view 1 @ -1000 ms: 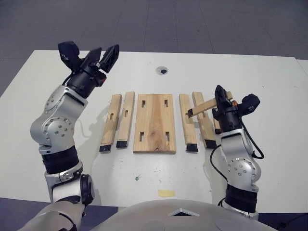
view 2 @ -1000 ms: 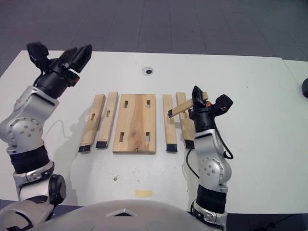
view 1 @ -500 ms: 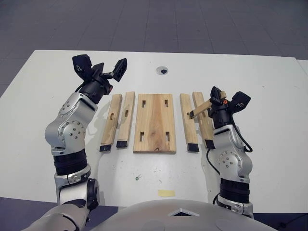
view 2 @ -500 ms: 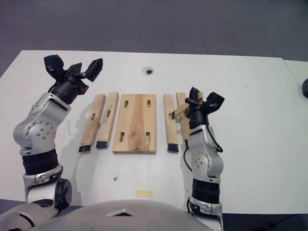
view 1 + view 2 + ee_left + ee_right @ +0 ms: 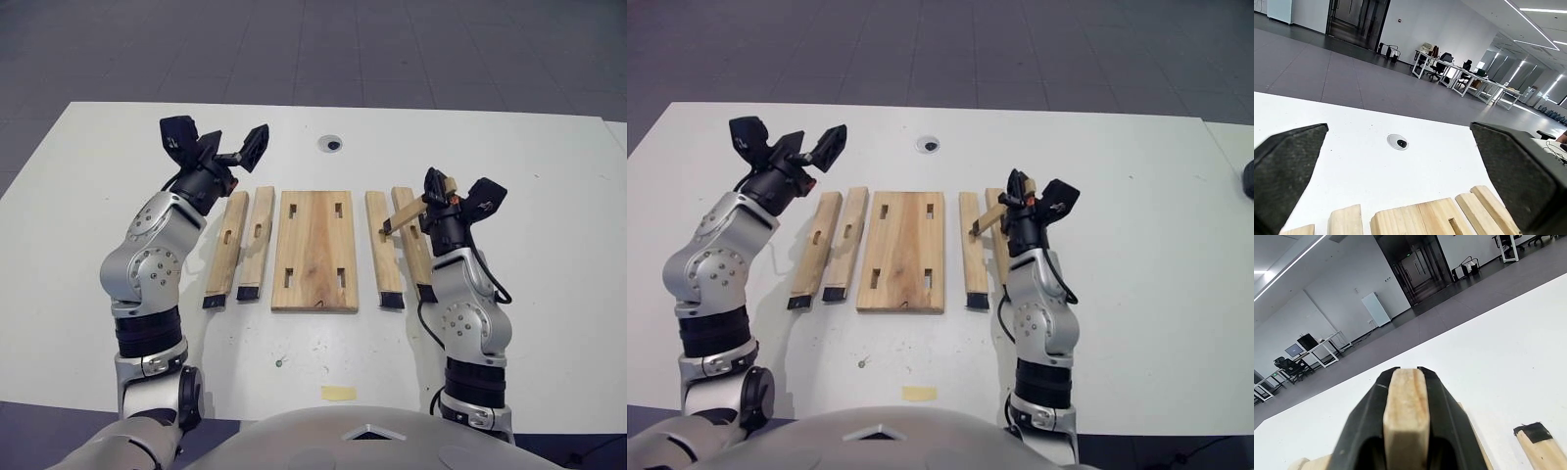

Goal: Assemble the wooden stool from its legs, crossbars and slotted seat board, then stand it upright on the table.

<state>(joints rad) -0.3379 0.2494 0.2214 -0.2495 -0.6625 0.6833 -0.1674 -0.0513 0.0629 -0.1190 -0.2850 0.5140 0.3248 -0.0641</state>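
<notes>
Four legs flat, one crossbar aloft

My right claw (image 5: 441,191) pinches a crossbar (image 5: 407,211) right of centre, slanting above the right pair of legs (image 5: 384,250). My left claw (image 5: 219,139) hangs spread wide at upper left, over the left pair of legs (image 5: 240,245). The slotted seat board (image 5: 313,250) lies mid-frame on the surface (image 5: 549,196).

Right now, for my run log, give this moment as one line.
left gripper: open, by far ends of left legs | right gripper: shut on crossbar, over right legs | seat board: flat, centre, unassembled
</notes>
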